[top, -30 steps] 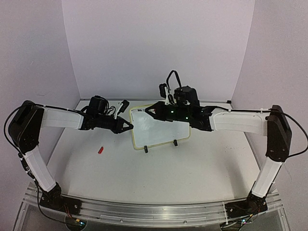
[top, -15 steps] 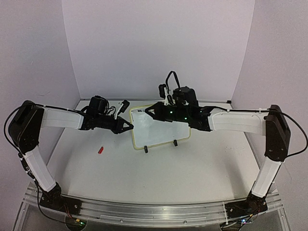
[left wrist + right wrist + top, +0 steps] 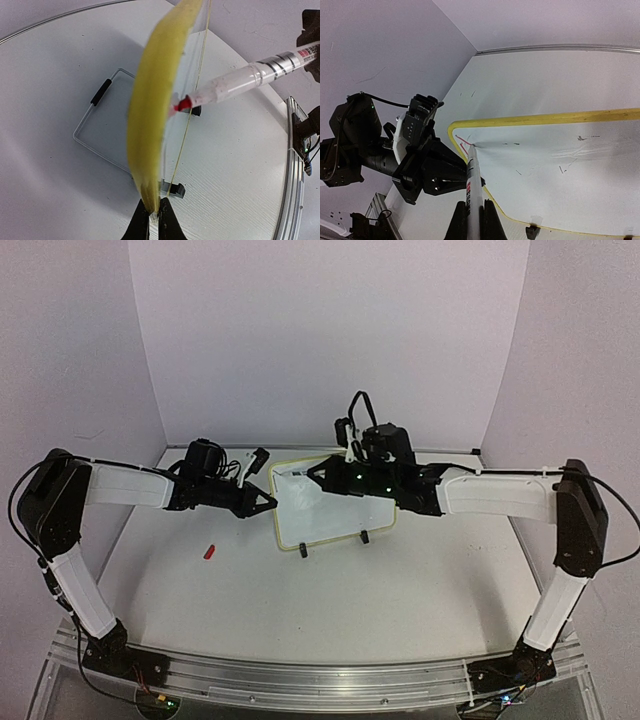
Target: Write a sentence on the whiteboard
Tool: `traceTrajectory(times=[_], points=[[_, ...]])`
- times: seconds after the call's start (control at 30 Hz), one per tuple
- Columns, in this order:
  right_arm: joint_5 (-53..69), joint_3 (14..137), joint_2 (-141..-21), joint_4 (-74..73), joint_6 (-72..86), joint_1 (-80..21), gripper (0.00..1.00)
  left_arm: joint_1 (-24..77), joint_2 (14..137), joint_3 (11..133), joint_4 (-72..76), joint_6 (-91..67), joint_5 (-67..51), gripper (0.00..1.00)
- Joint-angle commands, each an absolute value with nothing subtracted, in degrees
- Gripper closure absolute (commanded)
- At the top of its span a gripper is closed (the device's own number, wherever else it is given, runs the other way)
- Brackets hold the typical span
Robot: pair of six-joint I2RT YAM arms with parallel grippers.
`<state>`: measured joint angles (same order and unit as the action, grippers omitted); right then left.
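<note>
The whiteboard (image 3: pixel 330 512), white with a yellow rim, stands tilted on the table. My left gripper (image 3: pixel 272 502) is shut on its left rim; in the left wrist view the jaws pinch the yellow edge (image 3: pixel 150 125) at my left gripper (image 3: pixel 155 222). My right gripper (image 3: pixel 472 222) is shut on a marker (image 3: pixel 472 185) whose red tip (image 3: pixel 182 104) touches the board's upper left corner. Two short red strokes (image 3: pixel 461 143) lie there. No readable sentence shows on the board (image 3: pixel 555 165).
A red cap (image 3: pixel 209 551) lies on the table left of the board. The board rests on two black clip feet (image 3: pixel 303 551) and a wire stand (image 3: pixel 95 127) behind it. Walls close in at the back and on both sides.
My right gripper has shifted slightly to the right with the marker, its tip staying at the board's upper left corner. The left arm and the board have not moved.
</note>
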<state>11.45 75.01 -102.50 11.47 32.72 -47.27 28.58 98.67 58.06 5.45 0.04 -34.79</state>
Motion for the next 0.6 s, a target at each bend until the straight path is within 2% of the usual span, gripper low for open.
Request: traceTrajectory(times=[0.0, 0.57], points=[[8.43, 73.73, -99.52, 10.81, 31.71, -46.96, 1.0, 28.82, 97.91, 59.96, 2.9, 2.02, -31.75, 1.0], [15.12, 78.18, -104.63, 10.21, 31.79, -46.95, 1.0, 28.87, 98.17, 60.19, 2.95, 1.86, -31.76, 1.0]])
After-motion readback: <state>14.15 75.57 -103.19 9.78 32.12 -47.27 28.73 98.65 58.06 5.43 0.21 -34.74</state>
